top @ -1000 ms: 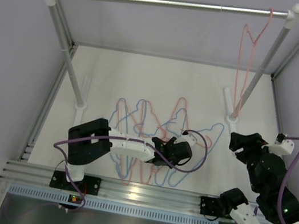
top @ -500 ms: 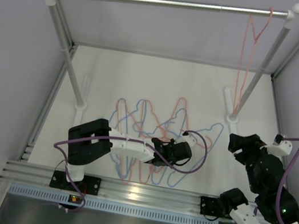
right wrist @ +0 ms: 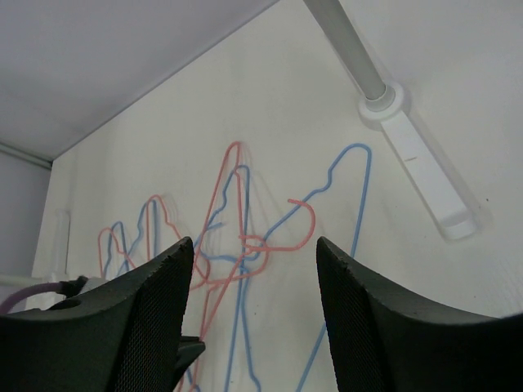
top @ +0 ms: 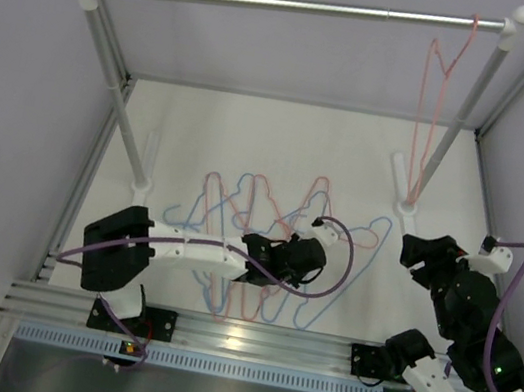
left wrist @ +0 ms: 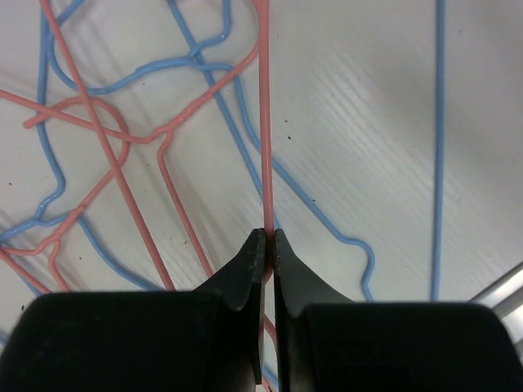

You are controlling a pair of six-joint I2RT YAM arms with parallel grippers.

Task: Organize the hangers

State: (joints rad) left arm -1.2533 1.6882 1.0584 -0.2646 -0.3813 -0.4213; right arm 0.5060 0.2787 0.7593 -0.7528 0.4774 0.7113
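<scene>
A tangled pile of pink and light blue wire hangers lies flat on the white table. My left gripper reaches down into the pile. In the left wrist view it is shut on one straight pink hanger wire, pinched between the fingertips, with blue hanger wires lying beside it. One pink hanger hangs from the right end of the silver rail. My right gripper hovers open to the right of the pile; in its own view it frames a pink hook, holding nothing.
The rail rests on two slanted posts, whose white feet stand on the table left and right of the pile. Grey walls close in the sides and back. An aluminium beam runs along the near edge.
My left gripper has shut on the pink wire and risen a little, its arm swinging out to the left. Hangers in the pile shifted slightly. The right arm has stayed still.
</scene>
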